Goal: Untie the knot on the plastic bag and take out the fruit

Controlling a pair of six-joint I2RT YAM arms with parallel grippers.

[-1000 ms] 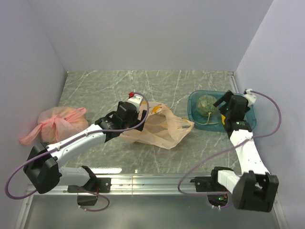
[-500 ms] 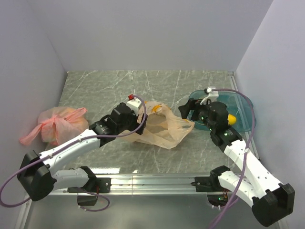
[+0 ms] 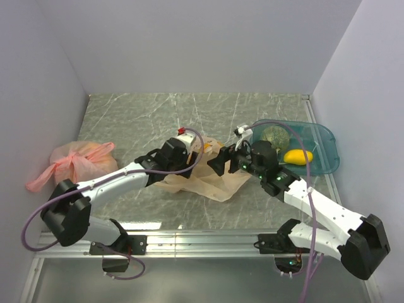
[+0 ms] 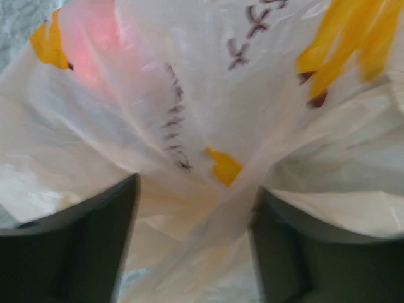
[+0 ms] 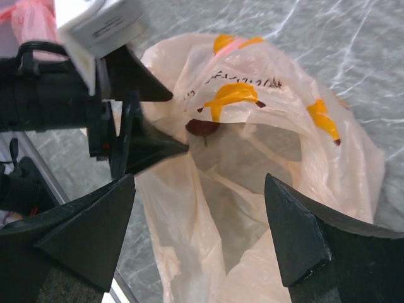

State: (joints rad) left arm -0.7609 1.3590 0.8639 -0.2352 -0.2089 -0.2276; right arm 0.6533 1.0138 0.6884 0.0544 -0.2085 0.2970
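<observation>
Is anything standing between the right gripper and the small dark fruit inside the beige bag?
Nothing visible does. The mouth of the plastic bag gapes toward the right gripper, and the dark fruit lies bare inside. The left gripper sits at the mouth's rim, close beside the fruit, not across the way.

plastic bag: beige, orange marks | fruit: dark, maybe purple

right gripper moved from tray to plastic bag, yellow fruit revealed
</observation>
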